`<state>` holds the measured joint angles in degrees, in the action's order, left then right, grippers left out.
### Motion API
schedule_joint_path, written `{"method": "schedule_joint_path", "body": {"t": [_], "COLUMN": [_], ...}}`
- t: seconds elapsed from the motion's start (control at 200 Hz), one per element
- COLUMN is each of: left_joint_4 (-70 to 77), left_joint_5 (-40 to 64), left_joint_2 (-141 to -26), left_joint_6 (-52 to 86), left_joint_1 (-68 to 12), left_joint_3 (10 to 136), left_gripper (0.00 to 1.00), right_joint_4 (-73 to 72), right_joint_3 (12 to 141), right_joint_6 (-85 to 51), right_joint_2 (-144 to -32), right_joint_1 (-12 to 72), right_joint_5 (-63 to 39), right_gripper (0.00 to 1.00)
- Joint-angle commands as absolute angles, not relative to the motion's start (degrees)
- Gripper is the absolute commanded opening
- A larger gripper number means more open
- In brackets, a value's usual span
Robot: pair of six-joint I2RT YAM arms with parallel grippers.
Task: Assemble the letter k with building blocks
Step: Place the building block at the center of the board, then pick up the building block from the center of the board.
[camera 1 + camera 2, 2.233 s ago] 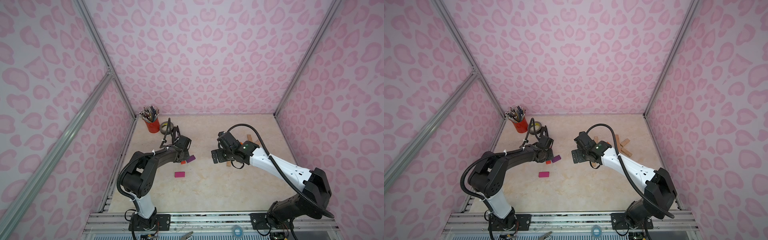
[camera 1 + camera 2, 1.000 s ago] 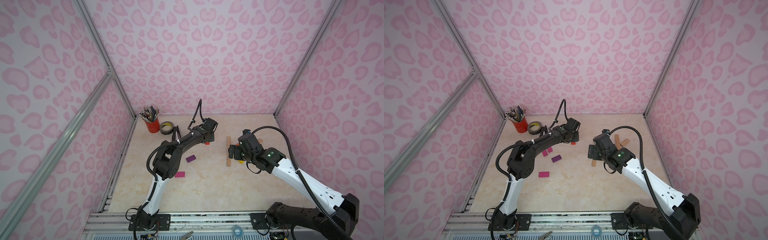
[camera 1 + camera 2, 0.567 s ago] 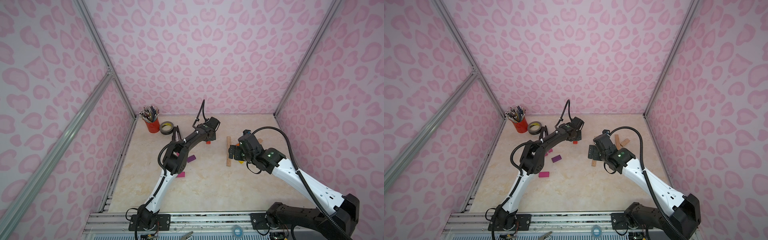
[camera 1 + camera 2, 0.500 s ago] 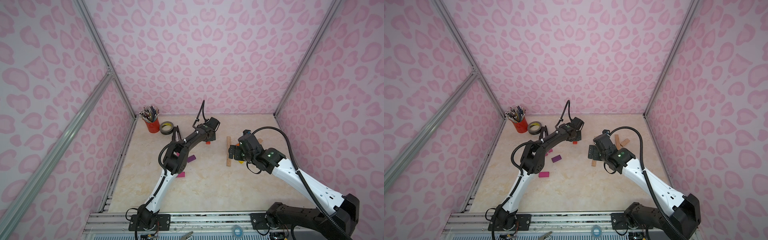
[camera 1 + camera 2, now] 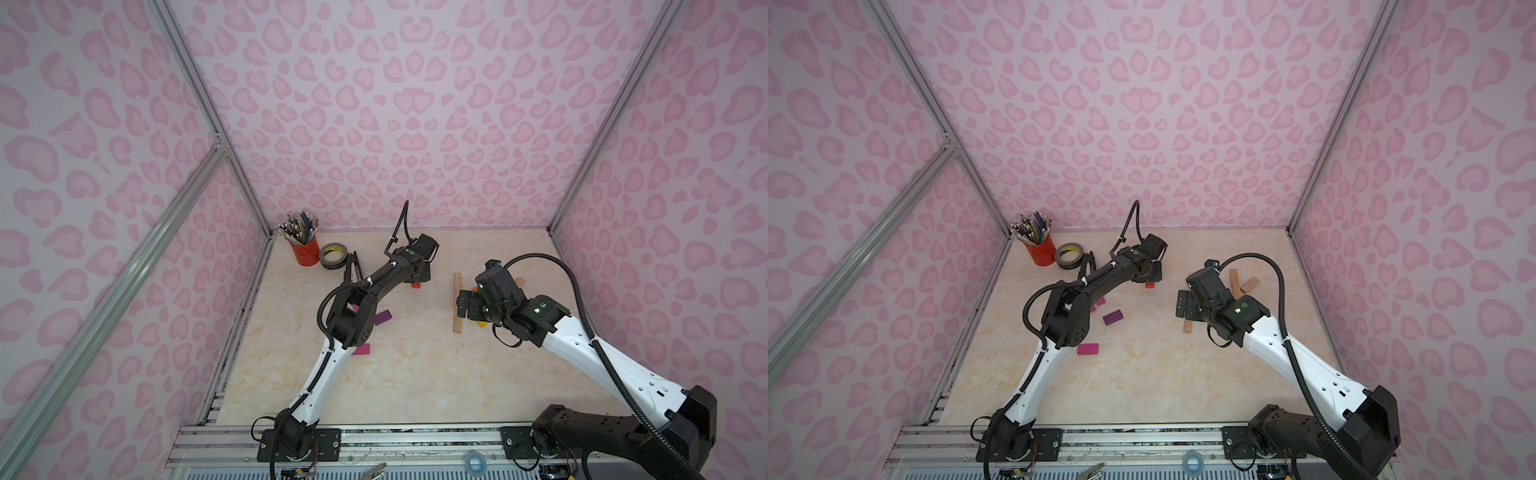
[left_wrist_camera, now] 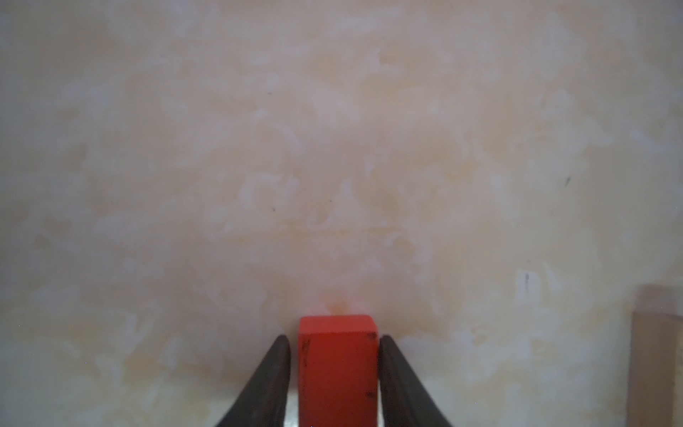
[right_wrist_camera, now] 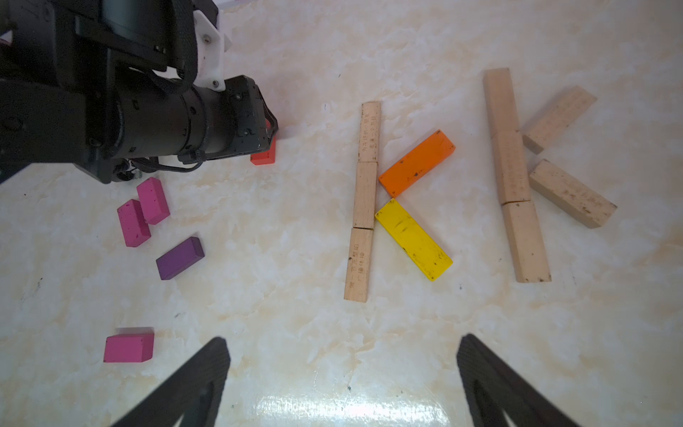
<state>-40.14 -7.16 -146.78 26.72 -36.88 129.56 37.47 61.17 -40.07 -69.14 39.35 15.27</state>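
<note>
The left pincer stands a little open around the red block, which lies flat on the surface. A thin light strip shows between one finger and the block. On the other side they are too close to tell if they touch. The block's end nearest the pincer's base is cut off by the picture edge. In the right wrist view the left pincer's black body hides most of the block.

The right pincer is wide open and holds nothing. Just ahead of it lies a letter K. It is made of three wood bars end to end in a line, with an orange block and a yellow block slanting off the middle bar. Small printed signs run along two bars, too small to read. Beside it, farther from the left pincer, lies a second K, all plain wood, with faint print that cannot be read.

Close to the left pincer lies a pink block, right beside its pink twin. A purple block lies just past them, and a lone pink block farther off.

In both top views the right arm covers most of the letters. Well apart from the left pincer, by the wall corner, stand a red cup of pencils and a tape roll. The words on its yellow label are too small to read.
</note>
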Motion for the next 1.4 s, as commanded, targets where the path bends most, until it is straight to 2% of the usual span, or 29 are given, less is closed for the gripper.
{"method": "schedule_joint_path", "body": {"t": [0.0, 0.175, 0.31, 0.395, 0.636, 1.006, 1.131, 1.221, 1.396], "left_joint_4": [-41.4, -41.4, -39.9, -37.7, -24.4, -15.2, -17.1, -20.9, -22.6], "left_joint_5": [-7.2, -6.7, -5.3, -4.5, 0.5, 14.0, 20.4, 25.4, 22.5], "left_joint_2": [-146.3, -143.4, -139.0, -134.2, -111.9, -81.4, -78.1, -78.6, -83.0], "left_joint_6": [26.4, 26.1, 24.4, 22.8, 17.4, 2.1, -3.1, -14.1, -21.2], "left_joint_1": [-36.8, -36.7, -36.8, -36.8, -35.3, -28.3, -23.0, -22.0, -22.7], "left_joint_3": [130.9, 132.0, 130.9, 126.9, 101.5, 66.4, 60.8, 59.4, 59.4], "left_gripper": [0.50, 0.60, 0.77, 0.82, 0.81, 0.85, 0.86, 0.85, 0.80], "right_joint_4": [37.9, 38.1, 38.1, 38.0, 35.9, 33.0, 30.8, 30.4, 29.1], "right_joint_3": [61.2, 61.3, 61.4, 61.5, 60.5, 58.4, 57.4, 57.4, 57.0], "right_joint_6": [-40.5, -40.5, -40.5, -39.9, -37.4, -33.8, -32.8, -32.1, -31.6], "right_joint_2": [-69.1, -68.8, -68.7, -68.7, -68.0, -68.2, -67.8, -68.0, -68.4], "right_joint_1": [39.4, 39.4, 39.4, 39.4, 39.4, 39.4, 39.4, 39.4, 39.4], "right_joint_5": [15.4, 15.4, 15.4, 15.1, 12.8, 8.3, 6.0, 5.4, 4.0], "right_gripper": [0.97, 0.97, 0.97, 0.98, 1.00, 0.91, 0.91, 0.91, 0.91]}}
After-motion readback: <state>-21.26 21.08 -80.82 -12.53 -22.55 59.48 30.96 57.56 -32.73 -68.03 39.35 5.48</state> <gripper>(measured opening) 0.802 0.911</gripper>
